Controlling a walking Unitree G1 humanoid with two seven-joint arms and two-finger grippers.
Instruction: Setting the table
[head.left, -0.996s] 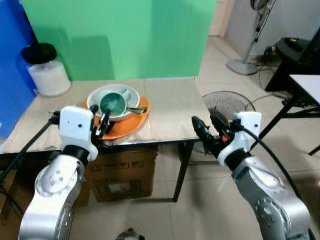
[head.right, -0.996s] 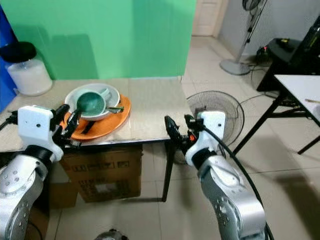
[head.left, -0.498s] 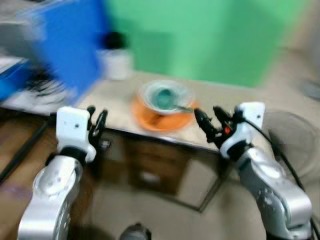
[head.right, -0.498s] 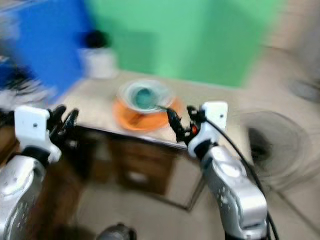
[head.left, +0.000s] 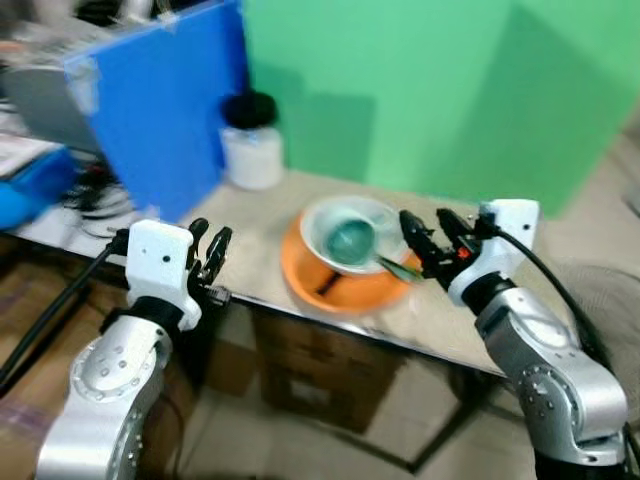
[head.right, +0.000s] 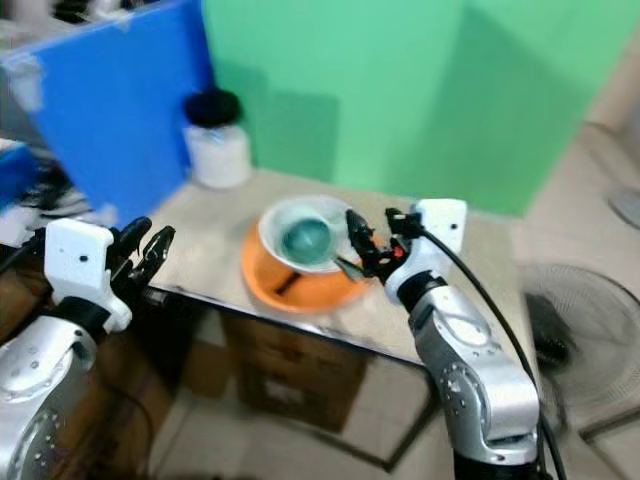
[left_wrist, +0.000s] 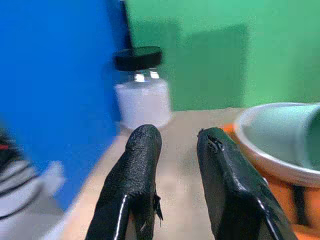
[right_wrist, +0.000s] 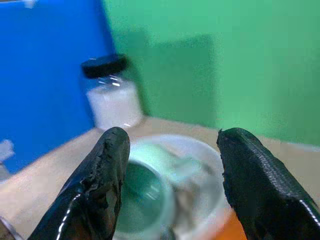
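An orange plate (head.left: 330, 290) lies near the front of the beige table (head.left: 260, 225). On it sits a white bowl (head.left: 325, 215) with a teal cup (head.left: 350, 240) on its side inside, and a utensil (head.left: 395, 266) pokes out to the right. My right gripper (head.left: 430, 235) hovers open just right of the bowl, with the cup and bowl ahead of its fingers (right_wrist: 100, 180). My left gripper (head.left: 208, 250) is open and holds nothing, at the table's front left edge, well left of the plate. In the left wrist view the bowl (left_wrist: 270, 150) shows off to one side.
A white jar with a black lid (head.left: 250, 150) stands at the back of the table beside a blue board (head.left: 160, 110). A green screen (head.left: 430, 90) stands behind. Cardboard boxes (head.left: 310, 375) sit under the table. A floor fan (head.right: 560, 310) is at the right.
The whole view has swung and blurred, so the camera moved. The dish stack now lies between my grippers; a second ago the left one was at the plate and the right one past the table's right edge.
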